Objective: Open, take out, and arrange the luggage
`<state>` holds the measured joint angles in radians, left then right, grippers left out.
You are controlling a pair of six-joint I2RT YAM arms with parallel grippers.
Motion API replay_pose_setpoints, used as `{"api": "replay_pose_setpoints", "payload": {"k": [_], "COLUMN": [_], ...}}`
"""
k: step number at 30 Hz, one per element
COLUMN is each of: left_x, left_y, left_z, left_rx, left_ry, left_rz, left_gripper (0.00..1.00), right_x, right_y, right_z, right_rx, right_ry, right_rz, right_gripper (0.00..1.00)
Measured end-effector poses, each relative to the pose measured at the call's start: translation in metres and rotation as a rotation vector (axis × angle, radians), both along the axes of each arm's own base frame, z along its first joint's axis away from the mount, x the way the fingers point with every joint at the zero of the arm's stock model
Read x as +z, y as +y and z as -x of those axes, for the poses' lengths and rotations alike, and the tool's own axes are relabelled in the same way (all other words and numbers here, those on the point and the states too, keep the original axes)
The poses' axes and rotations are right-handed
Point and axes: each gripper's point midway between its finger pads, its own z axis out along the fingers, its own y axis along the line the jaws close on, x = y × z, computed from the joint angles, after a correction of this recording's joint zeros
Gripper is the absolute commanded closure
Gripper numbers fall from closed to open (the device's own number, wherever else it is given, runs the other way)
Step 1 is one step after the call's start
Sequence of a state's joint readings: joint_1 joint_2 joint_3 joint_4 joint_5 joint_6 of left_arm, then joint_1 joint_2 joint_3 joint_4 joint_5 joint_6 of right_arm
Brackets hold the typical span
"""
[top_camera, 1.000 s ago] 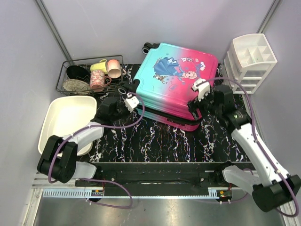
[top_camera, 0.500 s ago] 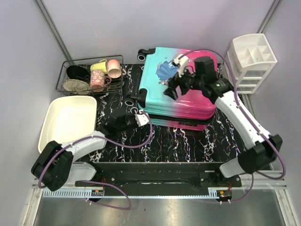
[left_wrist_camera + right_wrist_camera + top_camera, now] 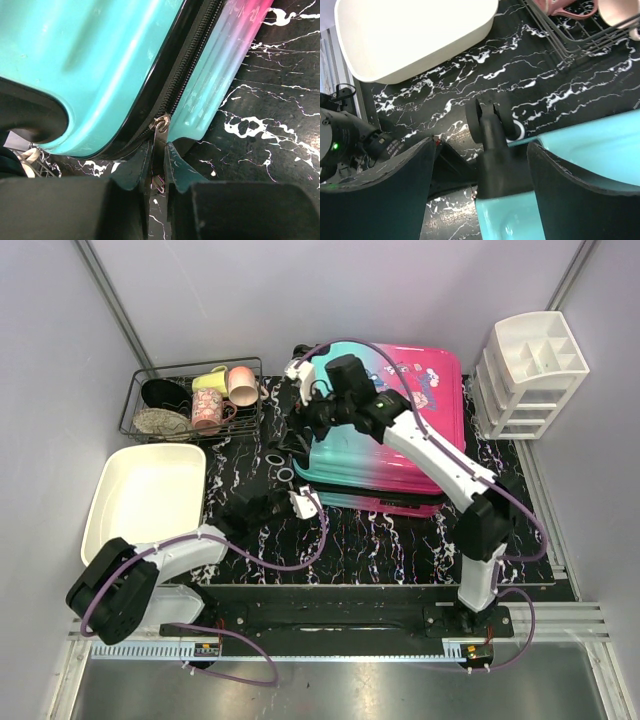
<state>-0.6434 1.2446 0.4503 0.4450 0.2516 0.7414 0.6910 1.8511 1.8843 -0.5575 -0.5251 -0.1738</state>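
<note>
Luggage [image 3: 430, 390] swung wheels-left, axis L-R; L tool [image 3: 157, 150] pinches zip [image 3: 161, 125], R tool [image 3: 481, 145] wide.

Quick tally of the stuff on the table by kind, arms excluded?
Suitcase: 1
White tub: 1
Drawer organizer: 1
Wire basket: 1
Mugs: 3
Bowls: 2
Total: 9

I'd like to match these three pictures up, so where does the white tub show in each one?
Top external: the white tub lies at the left side, about mid-height.
Left wrist: not in it.
Right wrist: the white tub fills the upper left corner.
Shared landmark: the luggage, whose teal shell shows in all three views.
</note>
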Motion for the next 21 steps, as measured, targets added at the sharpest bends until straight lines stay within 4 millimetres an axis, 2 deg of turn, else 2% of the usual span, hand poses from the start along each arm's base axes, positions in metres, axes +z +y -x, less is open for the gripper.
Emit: {"api": "replay_pose_setpoints", "payload": {"k": [4, 10, 13, 14, 16, 17, 20, 21], "left_x": [0.000, -0.001, 0.000, 0.000, -0.001, -0.001, -0.001, -0.001], "left_y": [0.000, 0.000, 0.000, 0.001, 0.004, 0.005, 0.016, 0.020], "left_z": [0.000, 0.000, -0.001, -0.001, -0.002, -0.002, -0.008, -0.010], "left_rx": [-0.008, -0.012, -0.012, -0.012, -0.014, -0.016, -0.002, 0.005], "left_ry": [-0.031, -0.050, -0.052, -0.053, -0.059, -0.065, -0.093, -0.101], "left_rz": [-0.003, -0.001, 0.001, 0.003, 0.011, 0.019, 0.033, 0.037], "left_gripper": [1.00, 1.00, 1.00, 1.00, 1.00, 1.00, 1.00, 1.00], "right_x": [-0.013, -0.043, -0.058, -0.061, -0.065, -0.066, -0.063, -0.065], "right_y": [0.024, 0.045, 0.050, 0.050, 0.048, 0.045, 0.040, 0.039], "right_z": [0.002, 0.000, -0.002, -0.003, -0.003, -0.002, -0.006, -0.006], "right_rx": [0.038, 0.079, 0.103, 0.109, 0.122, 0.131, 0.150, 0.161], "right_ry": [0.023, 0.052, 0.048, 0.043, 0.034, 0.026, -0.015, -0.023], "right_rz": [0.022, 0.115, 0.175, 0.195, 0.228, 0.241, 0.257, 0.258], "right_gripper": [0.17, 0.19, 0.35, 0.44, 0.56, 0.72, 0.91, 0.94]}}
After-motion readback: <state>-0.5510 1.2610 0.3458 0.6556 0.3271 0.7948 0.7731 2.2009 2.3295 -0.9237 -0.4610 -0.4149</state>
